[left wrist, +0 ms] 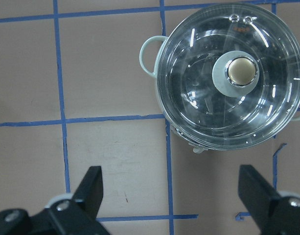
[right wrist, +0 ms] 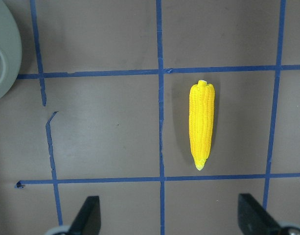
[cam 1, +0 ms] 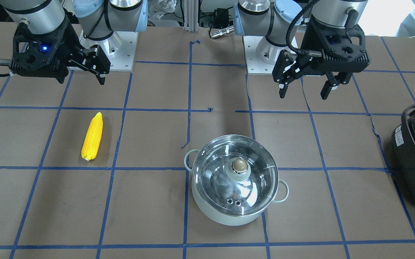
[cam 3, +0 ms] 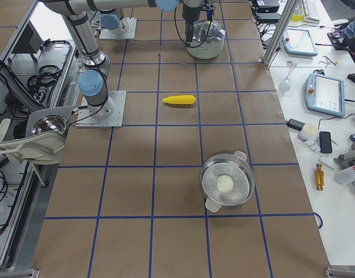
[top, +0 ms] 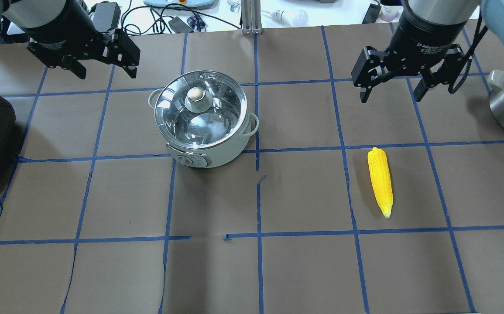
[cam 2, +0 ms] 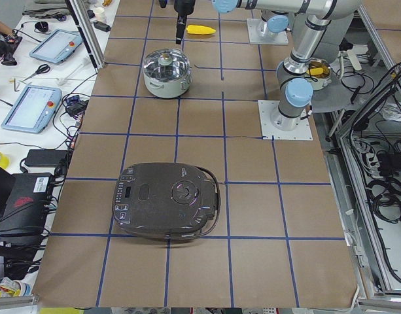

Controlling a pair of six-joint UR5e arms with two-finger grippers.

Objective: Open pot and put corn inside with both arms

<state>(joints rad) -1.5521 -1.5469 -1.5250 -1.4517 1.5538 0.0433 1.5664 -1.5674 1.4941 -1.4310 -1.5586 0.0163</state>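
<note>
Both grippers are spread wide and hold nothing: your left gripper (top: 105, 69) hangs above the table off to one side of the pot (top: 204, 150), and your right gripper (top: 390, 93) hangs above the table near the corn (top: 380, 179), touching neither. The pot stands on the brown paper with its glass lid (top: 217, 126) seated and the knob (top: 196, 93) at the centre. The corn lies flat in a taped square, well apart from the pot. Nothing has been started, so the risks lie ahead of you. The knob looks small and rounded. If you close on it off-centre, it will likely slip out and the lid could drop back or slide off the rim. The cob is round and tapered, so a pinch near the thin tip may squeeze it out or set it rolling. It also looks shorter than the pot is wide, and lowered flat it should fit inside the rim instead of bridging it. Keep the lifted lid well aside, or your arms may crowd each other over the pot.
</note>
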